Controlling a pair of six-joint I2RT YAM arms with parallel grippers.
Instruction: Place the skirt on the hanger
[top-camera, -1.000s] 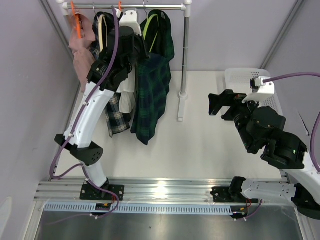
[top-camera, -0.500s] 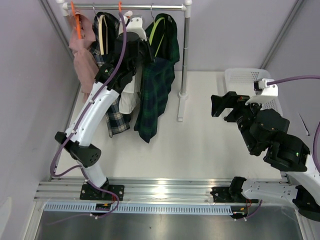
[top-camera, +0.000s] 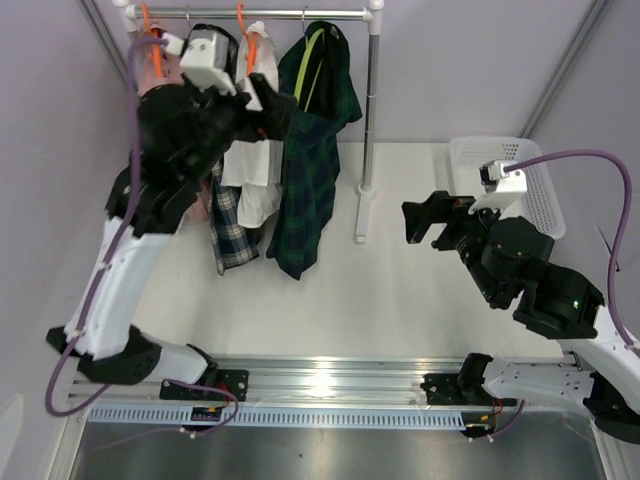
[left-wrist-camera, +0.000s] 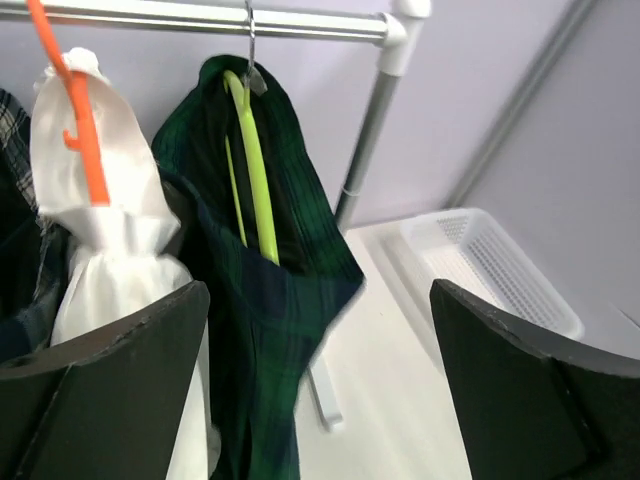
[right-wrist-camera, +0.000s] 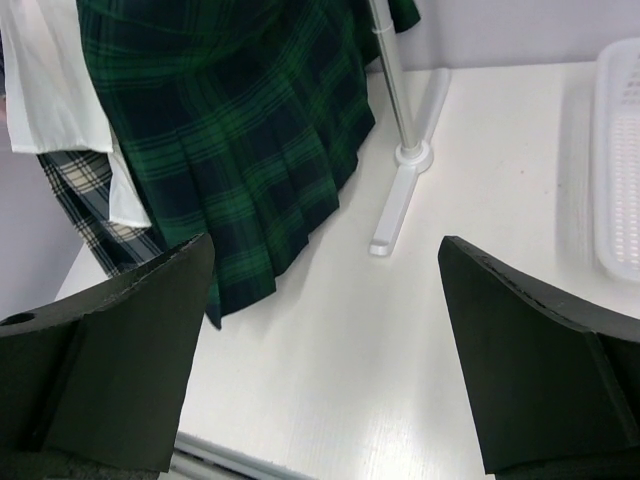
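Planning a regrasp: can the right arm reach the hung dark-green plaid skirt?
Probably yes: open right gripper faces the dark-green plaid skirt across white tabletop; the white rack post stands aside.

no readable text, no labels, no numbers

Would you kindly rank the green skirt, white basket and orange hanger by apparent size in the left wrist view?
Largest: green skirt.
Then white basket, though it sits farther off.
Smallest: orange hanger.

Bright, even light; glare on aluminium rail (top-camera: 320, 378); soft shadows.
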